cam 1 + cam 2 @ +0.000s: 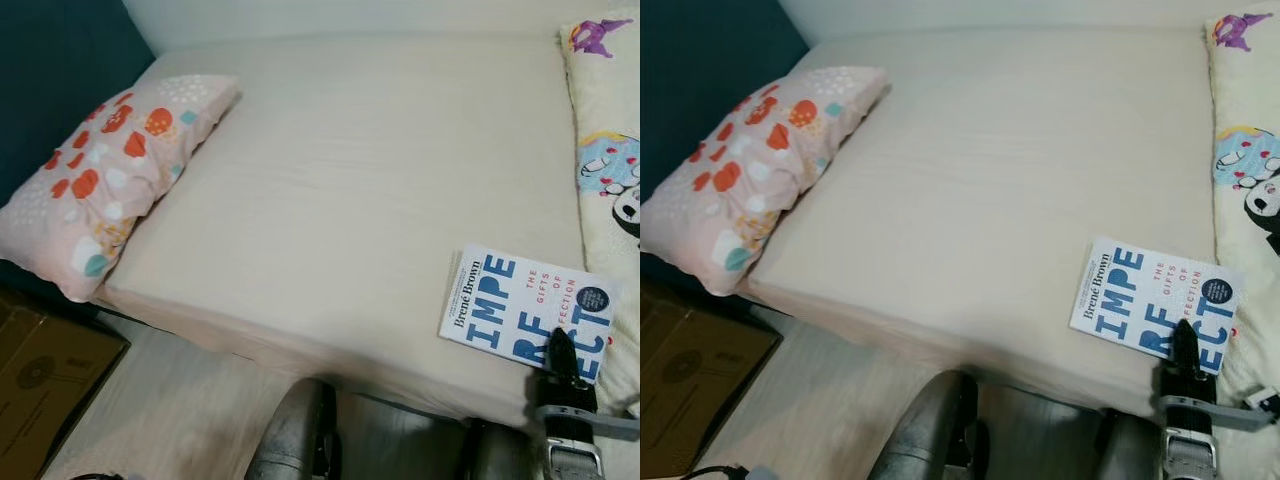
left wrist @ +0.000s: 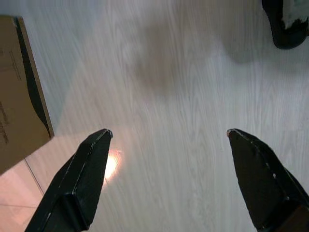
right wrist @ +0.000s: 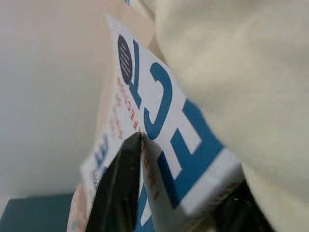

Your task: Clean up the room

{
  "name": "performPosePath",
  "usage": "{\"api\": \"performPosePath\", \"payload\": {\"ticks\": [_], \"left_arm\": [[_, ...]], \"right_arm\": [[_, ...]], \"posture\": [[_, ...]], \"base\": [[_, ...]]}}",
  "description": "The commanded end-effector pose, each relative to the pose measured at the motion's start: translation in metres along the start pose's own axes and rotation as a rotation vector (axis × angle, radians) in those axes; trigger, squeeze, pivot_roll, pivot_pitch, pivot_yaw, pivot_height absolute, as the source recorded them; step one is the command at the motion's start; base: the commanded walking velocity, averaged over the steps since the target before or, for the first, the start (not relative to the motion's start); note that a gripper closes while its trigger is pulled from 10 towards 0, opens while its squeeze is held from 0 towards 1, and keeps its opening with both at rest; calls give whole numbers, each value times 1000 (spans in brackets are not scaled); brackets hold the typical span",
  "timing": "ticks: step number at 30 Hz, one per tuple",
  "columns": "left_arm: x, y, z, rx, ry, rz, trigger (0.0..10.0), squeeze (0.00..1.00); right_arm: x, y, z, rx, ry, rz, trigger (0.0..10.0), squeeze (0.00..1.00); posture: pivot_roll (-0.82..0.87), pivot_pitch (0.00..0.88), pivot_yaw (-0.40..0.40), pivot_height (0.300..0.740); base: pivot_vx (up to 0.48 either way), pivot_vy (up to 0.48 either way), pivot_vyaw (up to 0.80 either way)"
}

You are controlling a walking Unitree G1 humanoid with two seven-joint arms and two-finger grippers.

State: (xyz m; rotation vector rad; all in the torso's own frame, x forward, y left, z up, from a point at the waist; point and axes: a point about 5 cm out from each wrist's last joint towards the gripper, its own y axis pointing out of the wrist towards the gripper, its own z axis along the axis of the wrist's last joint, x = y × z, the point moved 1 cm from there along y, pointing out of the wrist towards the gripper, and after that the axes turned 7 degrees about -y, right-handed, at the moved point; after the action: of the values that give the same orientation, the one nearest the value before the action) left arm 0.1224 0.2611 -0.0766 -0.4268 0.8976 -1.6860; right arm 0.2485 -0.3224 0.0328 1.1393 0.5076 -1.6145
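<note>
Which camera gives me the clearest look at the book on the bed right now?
The left eye view: the book lies whole on the bed, cover readable. The right eye view matches. The right wrist view shows it close, at a slant, clamped in the right gripper.

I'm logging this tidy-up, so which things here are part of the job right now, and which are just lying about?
In the job:
- book at the bed's near edge
- right gripper, one finger over the cover, the other under it

Lying about:
- floral pillow
- cartoon blanket
- bed
- cardboard box on the floor
- left gripper, open above the floor
</note>
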Motion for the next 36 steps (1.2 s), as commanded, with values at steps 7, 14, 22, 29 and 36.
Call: {"api": "performPosePath", "payload": {"ticks": [7,14,22,29,36], "left_arm": [[15,5,-13,-91,-40,2,10000,0],[27,17,-4,-107,-72,10,10000,0],[37,30,10,-104,-107,22,10000,0],[15,51,69,71,-244,151,10000,0],[-48,51,138,308,-385,381,10000,0]], "right_arm": [[-5,6,-5,-58,-32,24,0,0],[-43,39,-26,-189,-126,207,0,0],[-102,63,-73,-371,-190,446,0,0],[-149,45,-136,-581,-69,699,0,0],[-153,16,-176,-762,-27,735,0,0]], "posture": [[210,318,170,610],[138,251,116,610],[70,168,62,610],[27,70,11,624],[19,25,-2,644]], "base": [[0,0,0],[0,0,0],[0,0,0],[0,0,0],[0,0,0]]}}
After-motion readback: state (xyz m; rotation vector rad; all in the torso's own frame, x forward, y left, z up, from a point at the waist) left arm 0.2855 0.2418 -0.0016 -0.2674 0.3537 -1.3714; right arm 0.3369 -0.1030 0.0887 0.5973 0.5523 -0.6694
